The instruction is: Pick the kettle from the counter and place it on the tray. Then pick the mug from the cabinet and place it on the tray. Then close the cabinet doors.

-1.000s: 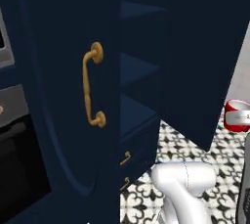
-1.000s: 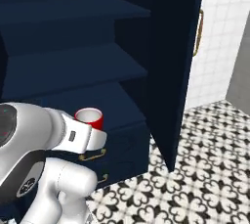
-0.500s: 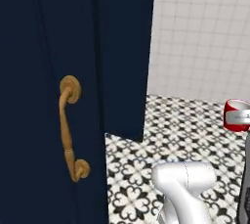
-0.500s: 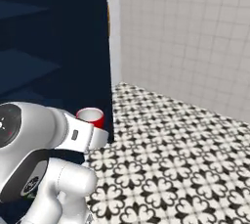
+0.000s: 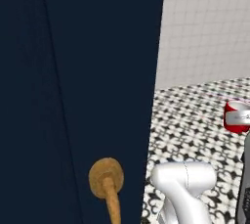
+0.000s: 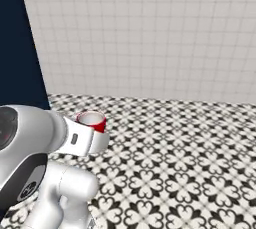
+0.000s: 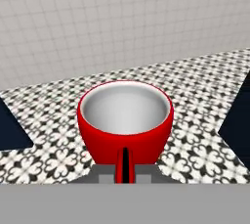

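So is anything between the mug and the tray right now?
The tray isn't in these views, so the route can't be judged. The gripper is shut on the mug, upright over patterned floor. A blue cabinet door stands close on the robot's left.

A kitchen: navy cabinet door (image 5: 83,71), white tiled wall (image 6: 150,33), patterned floor (image 6: 190,163).

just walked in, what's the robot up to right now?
It's carrying the red mug: the end effector is shut on the mug, holding it upright above the patterned floor with a tiled wall ahead. A navy cabinet door with its gold handle stands close on the left. The tray isn't in sight.
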You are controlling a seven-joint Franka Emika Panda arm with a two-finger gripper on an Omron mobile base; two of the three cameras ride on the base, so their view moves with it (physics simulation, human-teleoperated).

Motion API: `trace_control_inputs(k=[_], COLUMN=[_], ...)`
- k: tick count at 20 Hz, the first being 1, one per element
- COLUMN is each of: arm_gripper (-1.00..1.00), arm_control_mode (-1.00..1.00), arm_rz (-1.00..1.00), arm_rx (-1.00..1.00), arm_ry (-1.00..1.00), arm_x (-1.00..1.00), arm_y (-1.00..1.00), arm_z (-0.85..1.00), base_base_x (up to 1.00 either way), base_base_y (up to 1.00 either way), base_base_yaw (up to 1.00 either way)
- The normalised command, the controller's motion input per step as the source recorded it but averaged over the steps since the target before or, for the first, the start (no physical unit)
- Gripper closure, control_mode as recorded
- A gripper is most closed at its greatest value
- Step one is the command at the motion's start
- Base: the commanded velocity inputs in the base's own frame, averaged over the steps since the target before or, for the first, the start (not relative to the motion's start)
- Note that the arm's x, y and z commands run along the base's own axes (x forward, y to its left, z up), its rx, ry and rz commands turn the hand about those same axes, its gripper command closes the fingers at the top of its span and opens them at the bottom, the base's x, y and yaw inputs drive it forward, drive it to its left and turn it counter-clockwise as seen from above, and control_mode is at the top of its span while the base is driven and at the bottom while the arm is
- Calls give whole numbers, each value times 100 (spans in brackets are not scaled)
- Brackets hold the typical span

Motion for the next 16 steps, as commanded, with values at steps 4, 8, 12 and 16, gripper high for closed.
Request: trace_control_inputs(k=[4, 8, 12, 16], arm_gripper=[100, 100, 100, 100], arm_control_mode=[100, 100, 100, 100], arm_rz=[0, 0, 0, 0], arm_rx=[0, 0, 0, 0], arm_ry=[0, 0, 0, 0], arm_x=[0, 0, 0, 0], arm_y=[0, 0, 0, 0], arm_z=[0, 0, 0, 0], base_base_x=[32, 38, 71, 70], base_base_y=[-46, -76, -40, -23], base_base_yaw=[-45, -28, -34, -39])
